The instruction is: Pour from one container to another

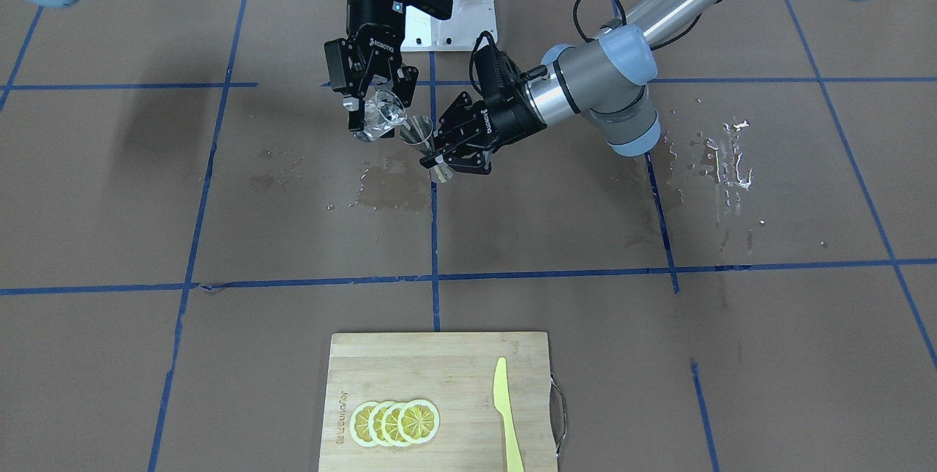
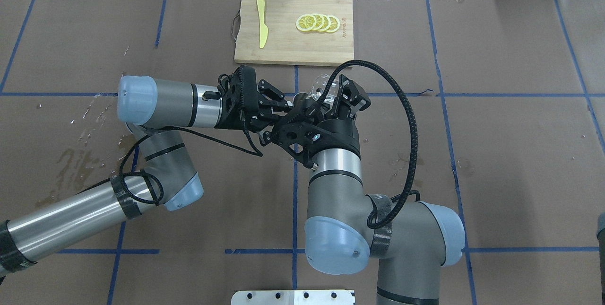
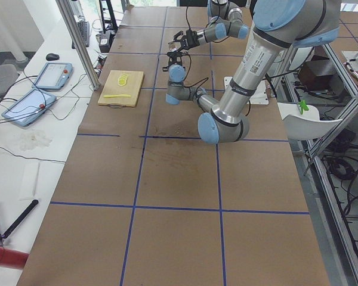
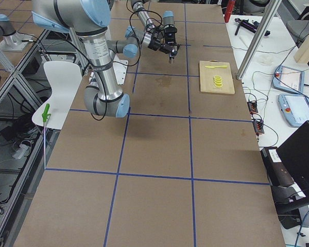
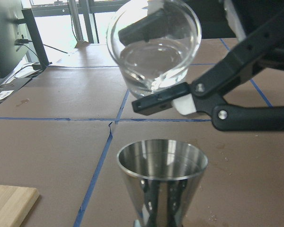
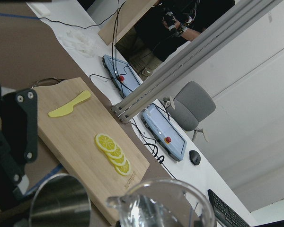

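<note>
The right end effector (image 1: 375,115) is clamped on the tilted glass (image 1: 384,119), whose lip hangs just above the open jigger (image 1: 416,129). The left end effector (image 1: 437,156) grips that jigger at its waist, clear of the bench (image 1: 512,238).

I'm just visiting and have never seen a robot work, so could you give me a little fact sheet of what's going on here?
Right pincer: shut on the glass, held in the air and tilted toward the jigger
Left pincer: shut on the jigger, mouth up, just below the glass's lip
Glass contents: seemingly some clear liquid; no stream visible
Table: wet patches under the pincers
Cutting board: lemon slices and a yellow knife, untouched
</note>
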Controlling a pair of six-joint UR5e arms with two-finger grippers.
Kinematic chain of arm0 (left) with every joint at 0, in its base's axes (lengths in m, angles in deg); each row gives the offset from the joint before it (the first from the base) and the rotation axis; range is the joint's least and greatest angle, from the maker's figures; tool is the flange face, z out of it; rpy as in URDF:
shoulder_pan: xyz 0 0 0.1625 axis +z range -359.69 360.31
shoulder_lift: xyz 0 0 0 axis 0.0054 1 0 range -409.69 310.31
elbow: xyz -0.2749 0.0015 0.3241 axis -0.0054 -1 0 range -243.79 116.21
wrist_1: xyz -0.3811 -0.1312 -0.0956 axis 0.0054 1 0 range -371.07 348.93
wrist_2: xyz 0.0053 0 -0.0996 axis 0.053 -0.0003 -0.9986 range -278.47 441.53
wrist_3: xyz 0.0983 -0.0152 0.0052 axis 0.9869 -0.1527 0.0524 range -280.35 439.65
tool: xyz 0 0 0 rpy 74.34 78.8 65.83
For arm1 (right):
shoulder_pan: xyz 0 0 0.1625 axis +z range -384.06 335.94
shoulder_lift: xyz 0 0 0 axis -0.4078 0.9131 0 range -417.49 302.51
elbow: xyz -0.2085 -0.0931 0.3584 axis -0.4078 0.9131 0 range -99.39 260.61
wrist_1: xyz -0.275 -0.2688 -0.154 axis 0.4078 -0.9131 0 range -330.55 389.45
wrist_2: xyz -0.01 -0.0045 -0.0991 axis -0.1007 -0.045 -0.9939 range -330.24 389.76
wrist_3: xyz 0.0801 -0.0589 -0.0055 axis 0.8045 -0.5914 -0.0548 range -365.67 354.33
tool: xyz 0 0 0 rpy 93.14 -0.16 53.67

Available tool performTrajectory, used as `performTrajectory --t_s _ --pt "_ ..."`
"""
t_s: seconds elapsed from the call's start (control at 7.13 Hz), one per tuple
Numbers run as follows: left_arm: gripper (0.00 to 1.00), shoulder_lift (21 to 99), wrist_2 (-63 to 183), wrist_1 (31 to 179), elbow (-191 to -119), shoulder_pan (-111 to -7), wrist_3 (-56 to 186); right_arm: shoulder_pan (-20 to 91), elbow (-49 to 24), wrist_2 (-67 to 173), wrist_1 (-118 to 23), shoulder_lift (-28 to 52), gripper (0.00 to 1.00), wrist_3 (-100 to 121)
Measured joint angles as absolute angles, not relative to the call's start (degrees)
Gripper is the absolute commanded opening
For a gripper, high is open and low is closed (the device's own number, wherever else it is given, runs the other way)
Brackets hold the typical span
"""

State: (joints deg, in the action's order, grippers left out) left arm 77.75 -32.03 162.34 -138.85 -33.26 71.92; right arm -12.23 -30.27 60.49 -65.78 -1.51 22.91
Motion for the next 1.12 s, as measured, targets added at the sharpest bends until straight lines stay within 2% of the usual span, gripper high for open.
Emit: performTrajectory --t_s 1.12 --pt "0.0 77.76 -32.03 162.34 -138.85 -33.27 71.92 -12.2 -30.69 58.96 -68.69 -2.13 0.0 10.64"
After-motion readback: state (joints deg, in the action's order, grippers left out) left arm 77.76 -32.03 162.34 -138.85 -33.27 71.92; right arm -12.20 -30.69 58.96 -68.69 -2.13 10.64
